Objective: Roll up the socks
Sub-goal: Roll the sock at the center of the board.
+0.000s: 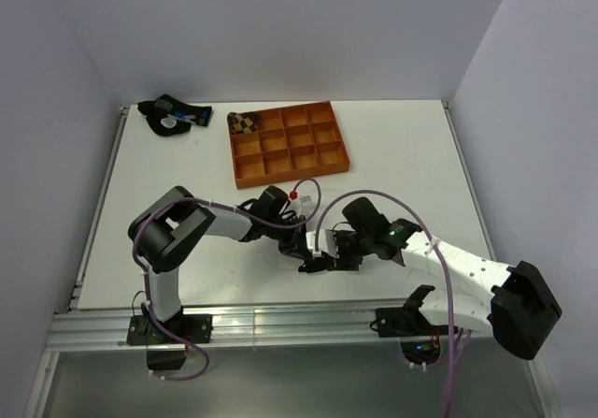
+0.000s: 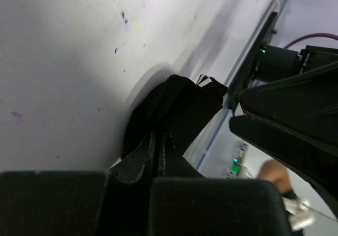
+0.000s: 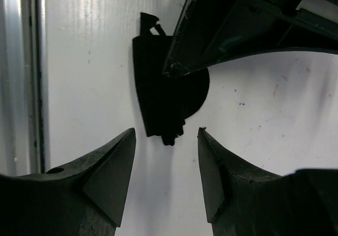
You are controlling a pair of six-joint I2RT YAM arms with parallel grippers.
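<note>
Black ankle sock (image 3: 156, 83) lies on the worktop (image 1: 402, 156) before the orange tray (image 1: 290, 177), left tool (image 2: 158, 141) clamped on it, right tool (image 3: 166, 131) open, empty; soft, floppy, likely best pinched at its bunched end

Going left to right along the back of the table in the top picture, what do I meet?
dark sock bundle → argyle sock → orange tray, whose far left corner compartment holds that sock.
</note>
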